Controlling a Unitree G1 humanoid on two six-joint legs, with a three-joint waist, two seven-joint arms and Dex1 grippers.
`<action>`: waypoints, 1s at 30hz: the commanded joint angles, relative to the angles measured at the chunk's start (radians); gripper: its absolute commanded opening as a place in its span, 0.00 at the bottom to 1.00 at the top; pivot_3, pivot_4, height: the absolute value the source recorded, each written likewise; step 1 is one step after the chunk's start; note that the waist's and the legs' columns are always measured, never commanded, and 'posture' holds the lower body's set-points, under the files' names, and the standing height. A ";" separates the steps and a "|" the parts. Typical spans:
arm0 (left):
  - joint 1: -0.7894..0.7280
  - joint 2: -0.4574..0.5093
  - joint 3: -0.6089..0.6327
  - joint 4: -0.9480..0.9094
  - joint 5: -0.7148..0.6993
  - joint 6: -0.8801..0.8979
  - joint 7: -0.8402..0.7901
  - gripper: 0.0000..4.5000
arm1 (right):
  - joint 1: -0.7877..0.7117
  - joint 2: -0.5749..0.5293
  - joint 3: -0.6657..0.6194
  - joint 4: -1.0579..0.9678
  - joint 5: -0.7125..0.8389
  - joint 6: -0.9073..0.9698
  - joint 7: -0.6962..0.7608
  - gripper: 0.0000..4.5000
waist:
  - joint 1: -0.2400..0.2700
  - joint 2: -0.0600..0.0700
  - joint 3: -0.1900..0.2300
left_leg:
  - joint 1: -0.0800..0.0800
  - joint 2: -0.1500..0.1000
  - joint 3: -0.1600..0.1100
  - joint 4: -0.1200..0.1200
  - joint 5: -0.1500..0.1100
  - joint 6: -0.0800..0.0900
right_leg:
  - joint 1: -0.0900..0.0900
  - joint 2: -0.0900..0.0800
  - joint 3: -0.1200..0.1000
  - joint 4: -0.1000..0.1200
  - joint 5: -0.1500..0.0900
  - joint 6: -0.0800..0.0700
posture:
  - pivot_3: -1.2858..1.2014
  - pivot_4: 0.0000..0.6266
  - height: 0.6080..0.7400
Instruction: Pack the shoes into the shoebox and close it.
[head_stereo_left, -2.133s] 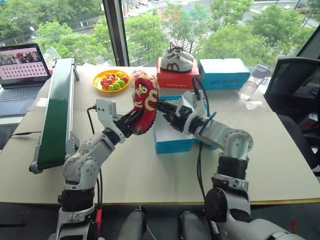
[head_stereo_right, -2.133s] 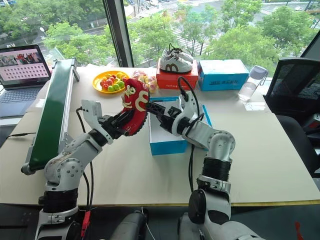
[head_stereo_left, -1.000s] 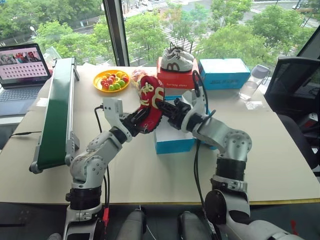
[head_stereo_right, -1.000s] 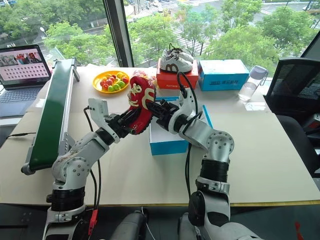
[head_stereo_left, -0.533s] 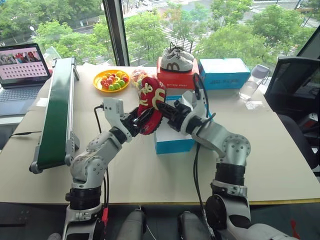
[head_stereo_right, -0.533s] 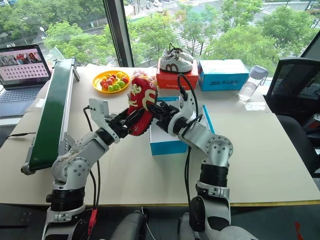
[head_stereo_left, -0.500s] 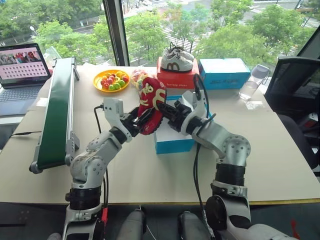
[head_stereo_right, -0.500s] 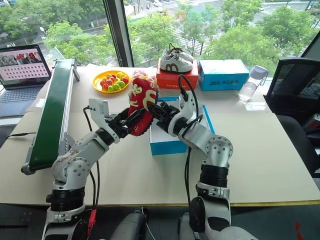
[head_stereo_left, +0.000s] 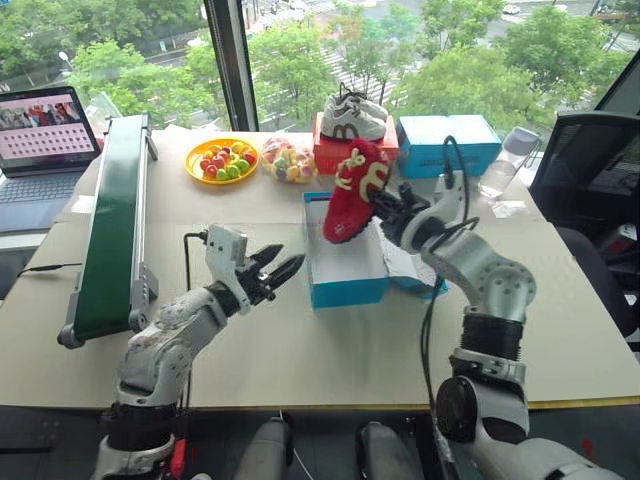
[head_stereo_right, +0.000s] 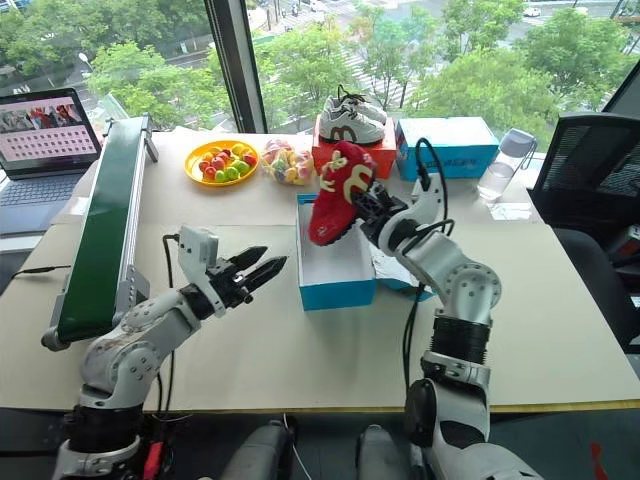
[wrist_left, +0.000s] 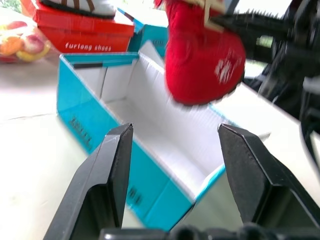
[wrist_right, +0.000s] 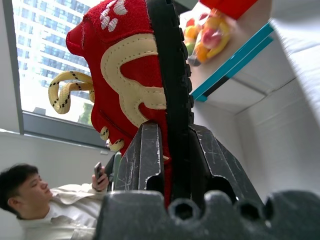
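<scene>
Shoe first: one red shoe (head_stereo_right: 336, 190) with gold curls hangs in my right gripper (head_stereo_right: 362, 209), whose two black fingers are clamped on its sole edge at the toe end. Its long axis runs steeply, heel pointing down and toward my left, toe up by my fingers. It hovers directly over the open shoebox (head_stereo_right: 335, 262), near the box's far end, not yet touching the white interior. I judge the coming move turns on that: the box lies straight below the shoe, with its long side running away from me, so the shoe has to tip flatter and line up with that length before it goes down.

My left gripper (head_stereo_right: 249, 270) is empty, fingers spread apart, hanging low over the table (head_stereo_right: 240, 340) just to the left of the box and aimed at its near corner. The right arm is plainly the nearer one to the box's inside.

Counting: I can find one red shoe; I cannot tell where its partner is. One white-and-grey sneaker pair (head_stereo_right: 350, 120) sits on one red box (head_stereo_right: 352, 155). One more blue box (head_stereo_right: 448, 145) stands beside that. One yellow plate of fruit (head_stereo_right: 222, 162), one bag of sweets (head_stereo_right: 283, 160), one green conveyor (head_stereo_right: 105, 225), one laptop (head_stereo_right: 48, 130).
</scene>
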 joint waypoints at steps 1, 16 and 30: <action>0.004 0.030 -0.015 -0.037 0.034 -0.065 -0.062 0.64 | -0.058 -0.059 0.113 0.039 -0.115 0.049 0.125 0.07 | -0.002 0.000 0.000 | 0.000 0.000 0.001 0.000 0.000 0.000 | 0.000 0.000 0.000 0.000 0.000 0.000 | 0.52 0.24 0.93; 0.031 -0.039 -0.018 -0.100 0.034 -0.043 -0.003 0.64 | -0.145 -0.042 0.287 0.364 -0.530 -0.059 0.416 0.07 | -0.002 -0.001 0.000 | 0.002 -0.001 0.001 0.000 0.000 0.000 | 0.003 0.000 0.000 0.000 0.001 0.003 | 0.52 0.24 0.93; 0.022 -0.067 0.094 -0.063 0.014 -0.054 0.084 0.65 | -0.200 0.049 0.183 0.104 -0.569 -0.112 0.405 0.72 | -0.004 0.000 0.000 | 0.004 0.002 0.002 -0.001 0.000 0.000 | 0.002 0.001 0.000 0.002 0.002 0.002 | 0.52 0.24 0.93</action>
